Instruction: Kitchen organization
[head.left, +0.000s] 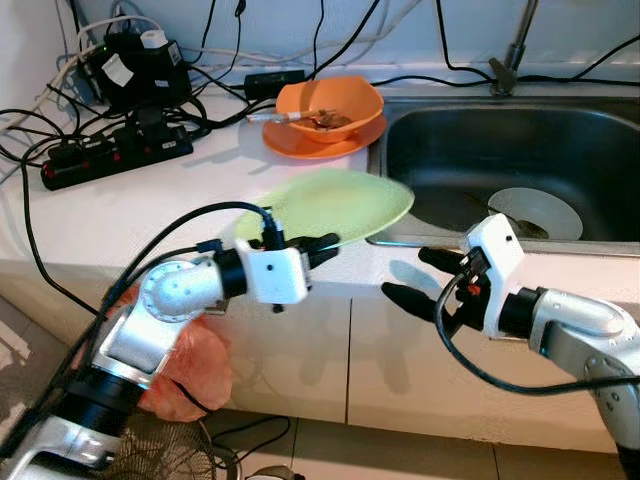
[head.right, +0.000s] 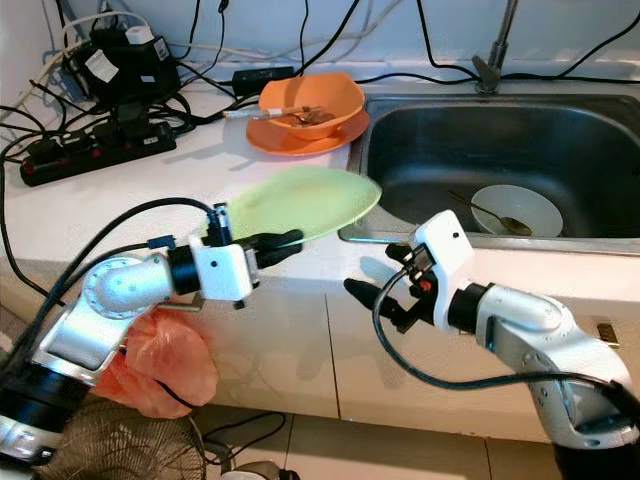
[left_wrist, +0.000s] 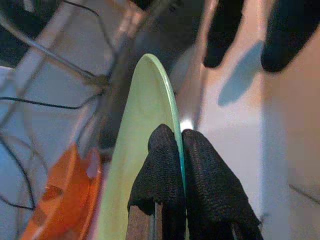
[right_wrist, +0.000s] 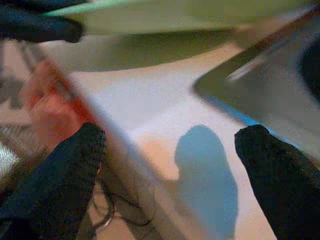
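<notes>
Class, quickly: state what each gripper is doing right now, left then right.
Left gripper: shut on the green plate, gripping its rim.
Right gripper: open, holding nothing, in front of the counter edge.

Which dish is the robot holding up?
The green plate, pinched at its rim by the left end effector. The orange bowl rests on the counter and the white bowl sits in the sink.

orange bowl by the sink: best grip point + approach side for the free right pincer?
Take the bowl by its near rim, from above and the sink side, one finger inside. It sits upright on a saucer, and a utensil sticks out over its left edge. The right pincer is open; the left pincer holds the green plate.
</notes>
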